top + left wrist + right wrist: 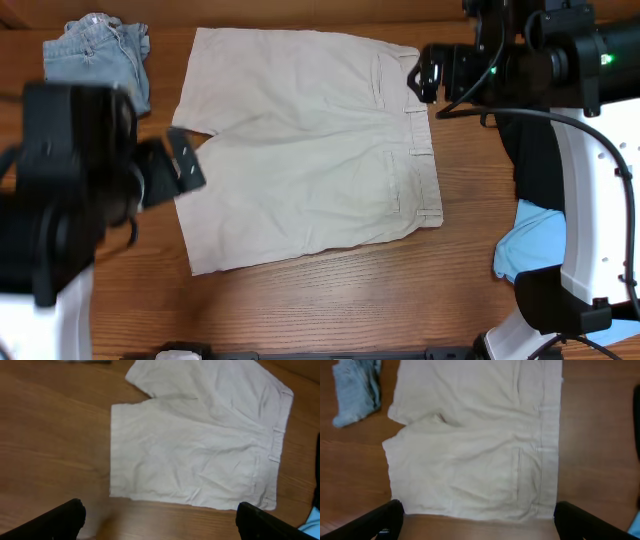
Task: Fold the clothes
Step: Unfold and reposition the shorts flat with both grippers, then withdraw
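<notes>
The beige shorts (310,150) lie spread flat at the middle of the wooden table (300,305), back side up. Seen from overhead, their waistband (424,140) runs along the 3 o'clock side and the two leg hems face 9 o'clock, with the notch between the legs at that edge. Two back pockets (398,185) show just inside the waistband. The cloth has soft wrinkles, and nothing is folded over yet.

My left pincer (160,507) hangs above the 9 o'clock edge near the leg notch, its fingers spread wide and holding nothing. My right pincer (477,506) hovers off the 2 o'clock corner, by the upper end of the waistband, also spread wide and empty.

A crumpled piece of light-blue denim (98,55) sits at 10 o'clock, apart from the shorts. At 3 o'clock, partly under my right arm, lies what seems to be a black garment (535,150). A sky-blue top (528,245) is bunched at 4 o'clock, just beside it
</notes>
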